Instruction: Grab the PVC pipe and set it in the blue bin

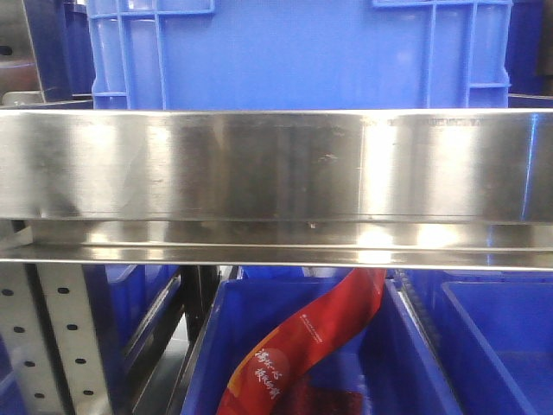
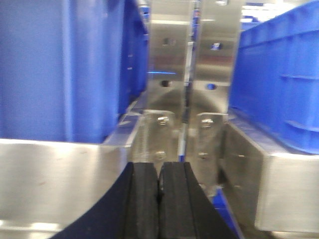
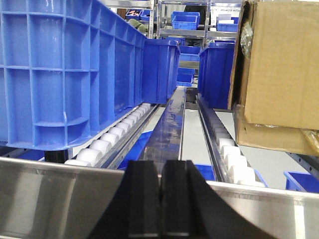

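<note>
Pipe isn't showing anywhere you're looking; both the left gripper (image 2: 158, 199) and right gripper (image 3: 160, 199) are sitting pinched together, carrying nothing, facing blue bins (image 3: 65, 74).

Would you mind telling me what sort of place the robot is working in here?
Most likely a warehouse or stockroom: blue bins sit on roller racks, a cardboard box sits opposite, and more shelving with bins stands behind.

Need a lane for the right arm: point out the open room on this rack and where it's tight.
Free: the bare steel strip between the white roller tracks. Crowded: blue crate on the left rollers, cardboard box over the right ones.
</note>
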